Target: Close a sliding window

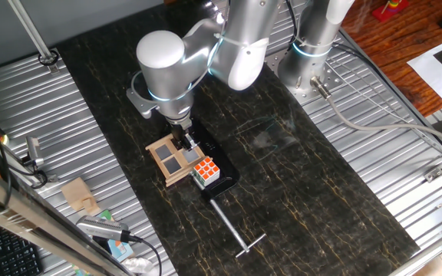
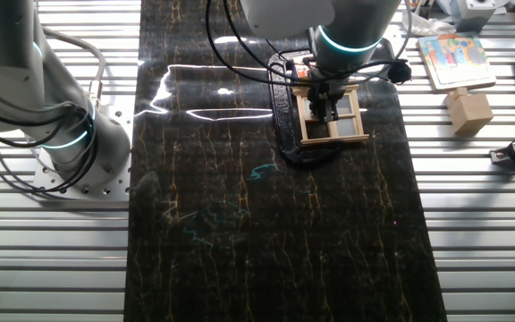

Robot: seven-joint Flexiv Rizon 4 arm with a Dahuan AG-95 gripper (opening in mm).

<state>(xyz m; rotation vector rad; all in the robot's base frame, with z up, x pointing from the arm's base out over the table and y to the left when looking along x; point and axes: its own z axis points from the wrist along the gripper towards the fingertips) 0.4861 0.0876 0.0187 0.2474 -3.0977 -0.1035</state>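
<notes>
We find the pincer [image 2: 328, 107] on the sliding window [image 2: 332, 118], grip state indeterminable; a skewed push could jam the sash.

Even, bright overhead light in both views. White glare streaks cross the glossy black gold-veined tabletop [image 2: 240, 206] left of the fingers [image 2: 329, 105]. Beneath them soft shadow dulls the light-wood four-pane sliding window [image 1: 172, 159]. Both pictures look slightly soft.
</notes>
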